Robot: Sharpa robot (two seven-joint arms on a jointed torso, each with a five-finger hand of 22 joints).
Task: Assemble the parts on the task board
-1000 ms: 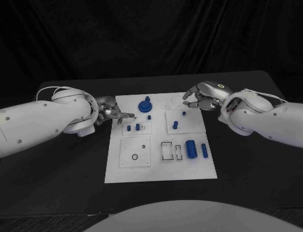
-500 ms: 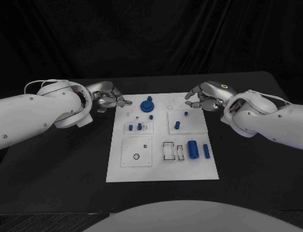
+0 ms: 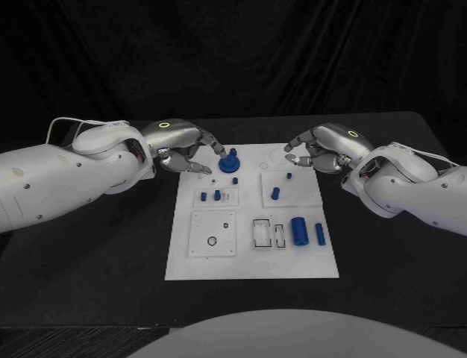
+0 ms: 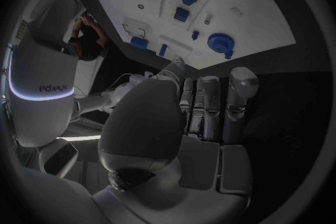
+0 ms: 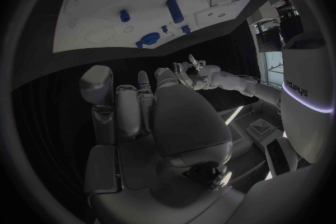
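Leftmost, the left hand (image 3: pixel 186 146) hangs over the board's (image 3: pixel 247 261) far left corner, its fingers (image 3: pixel 204 152) spread and stretched toward the gear (image 3: pixel 229 162). Nothing is in it; the wrist view shows its fingers (image 4: pixel 238 87) straight and apart, with the board (image 4: pixel 259 22) beyond them. Whether a fingertip touches the gear, I cannot tell.

The board lies in the middle of the black table (image 3: pixel 83 253), long side running away from the robot. On its left half, the round blue gear with a knob on top stands at the far end. Nearer, two small blue pegs (image 3: pixel 211 197) stand side by side in a small oblong plate. Closer still is a larger square plate (image 3: pixel 210 233) with a small hole and a ring-shaped hole.

On the right half, a small blue piece (image 3: pixel 289 177) and a short upright peg (image 3: pixel 275 193) sit on another square plate. Nearer the robot are two rectangular slots (image 3: pixel 259 232), then a thick blue cylinder (image 3: pixel 297 230), then a thinner blue bar (image 3: pixel 318 233), all lying lengthwise.

The right hand (image 3: pixel 320 147) hovers over the board's far right corner, fingers curled downward and holding nothing that I can see; the wrist view shows its fingers (image 5: pixel 98 89) lying loosely together, none of them on a part.
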